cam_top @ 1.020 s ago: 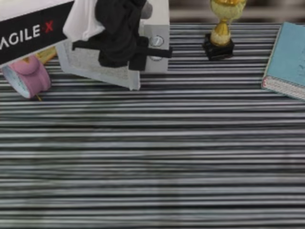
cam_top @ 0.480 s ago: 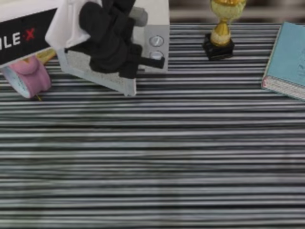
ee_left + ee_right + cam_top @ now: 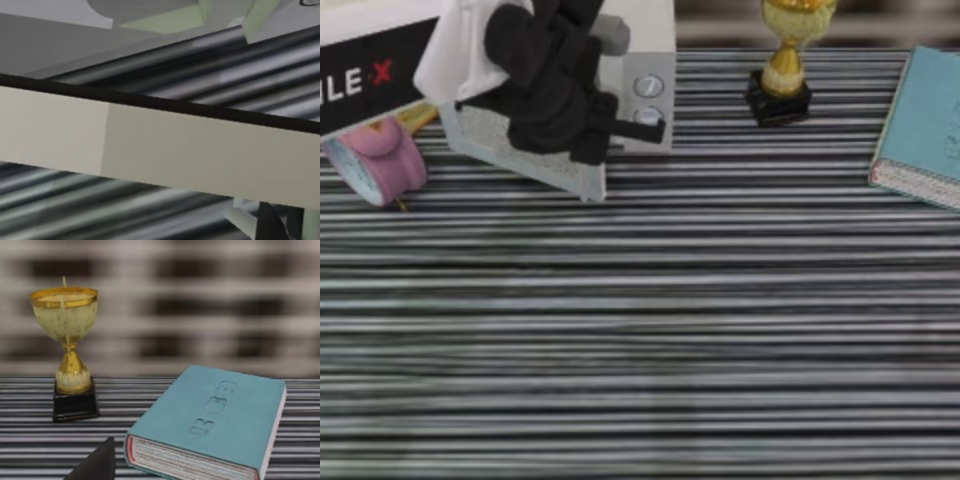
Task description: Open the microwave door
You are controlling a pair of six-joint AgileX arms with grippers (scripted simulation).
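The light-grey microwave [image 3: 650, 40] stands at the table's back left, its two silver knobs [image 3: 648, 87] facing front. The microwave door [image 3: 545, 170] hangs swung out toward the left, its speckled mesh window showing. My left gripper [image 3: 595, 150] sits at the door's free edge, shut on the slim handle. In the left wrist view the door's cream edge [image 3: 175, 155] crosses the picture, with the pale handle [image 3: 242, 217] beside a dark finger [image 3: 267, 225]. My right arm is out of the top view; only one dark fingertip [image 3: 97, 465] shows in its wrist view.
A gold trophy [image 3: 785, 60] on a black base stands right of the microwave. A teal book [image 3: 925, 125] lies at the far right. A pink alarm clock [image 3: 380, 160] sits left of the door. Striped cloth covers the table.
Over the last second my left arm shifted left and the door swung wider. In the last half second nothing visibly moved.
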